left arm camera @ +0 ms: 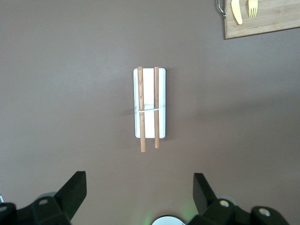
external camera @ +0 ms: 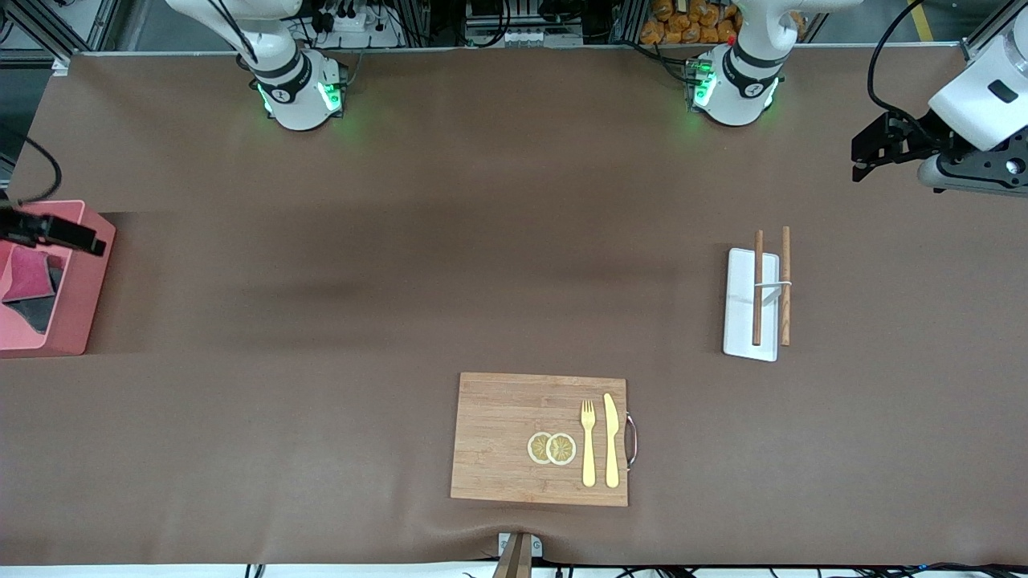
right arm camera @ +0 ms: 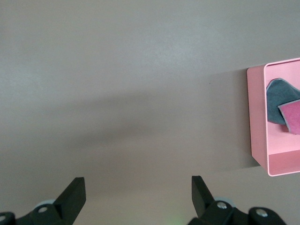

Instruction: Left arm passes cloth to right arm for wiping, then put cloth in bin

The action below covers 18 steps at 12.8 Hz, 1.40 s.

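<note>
Cloth [external camera: 28, 282] lies inside the bin [external camera: 76, 321], magenta fold over dark grey, resting against the bin's inner floor and wall; the bin sits at the table [external camera: 321, 241] edge toward the right arm's end, partly cut off by the front view. By the look of it the last step is done and both arms are standing off. Right gripper [right arm camera: 138, 194] hangs high above the bare table beside the bin, jaws spread wide, nothing between them. Left gripper [external camera: 871, 156] is high over the bare table near the white tray, jaws likewise wide and empty; that arm waits. Risks, as judgement only: the right gripper is high up beside the bin, but a careless low sweep could clip the rim and shove or tip the bin off the table edge, since it stands right at that edge. A corner of the cloth may ride up the wall; if a finger snags it, the cloth could be dragged back out. Other holders: white tray [external camera: 751, 305] toward the left arm's end carries two wooden sticks [external camera: 757, 287], one overhanging its side. Wooden cutting board [external camera: 514, 437] near the table edge closest to the front camera holds two lemon slices [external camera: 552, 448], a yellow fork [external camera: 589, 441] and a yellow knife [external camera: 611, 440].
</note>
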Motion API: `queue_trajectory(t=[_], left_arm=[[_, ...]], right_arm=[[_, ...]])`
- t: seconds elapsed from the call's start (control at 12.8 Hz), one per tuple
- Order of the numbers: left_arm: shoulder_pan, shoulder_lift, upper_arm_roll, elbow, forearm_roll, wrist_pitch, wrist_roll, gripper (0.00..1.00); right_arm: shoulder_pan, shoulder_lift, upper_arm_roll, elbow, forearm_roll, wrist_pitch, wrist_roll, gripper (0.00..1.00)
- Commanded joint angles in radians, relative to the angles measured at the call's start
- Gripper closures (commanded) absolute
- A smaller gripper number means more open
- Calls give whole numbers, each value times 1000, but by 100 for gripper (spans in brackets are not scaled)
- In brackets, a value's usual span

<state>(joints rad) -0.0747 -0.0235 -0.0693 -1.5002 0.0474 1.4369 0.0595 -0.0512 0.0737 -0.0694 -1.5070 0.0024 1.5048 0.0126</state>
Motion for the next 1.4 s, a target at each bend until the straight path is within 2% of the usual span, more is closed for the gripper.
queue_trajectory(t=[0.0, 0.39, 0.7, 1.33], left_arm=[[7, -12, -7, -6, 8, 8, -12, 0], [7, -12, -4, -8, 8, 16, -13, 0], [9, -12, -3, -8, 5, 19, -13, 0], [44, -13, -1, -8, -50, 36, -72, 0]], right_arm=[[26, -178, 7, -173, 11, 63, -3, 0], [30, -164, 7, -154, 4, 129, 3, 0], [13, -45, 10, 25, 14, 137, 6, 0], [16, -43, 13, 36, 7, 130, 7, 0]])
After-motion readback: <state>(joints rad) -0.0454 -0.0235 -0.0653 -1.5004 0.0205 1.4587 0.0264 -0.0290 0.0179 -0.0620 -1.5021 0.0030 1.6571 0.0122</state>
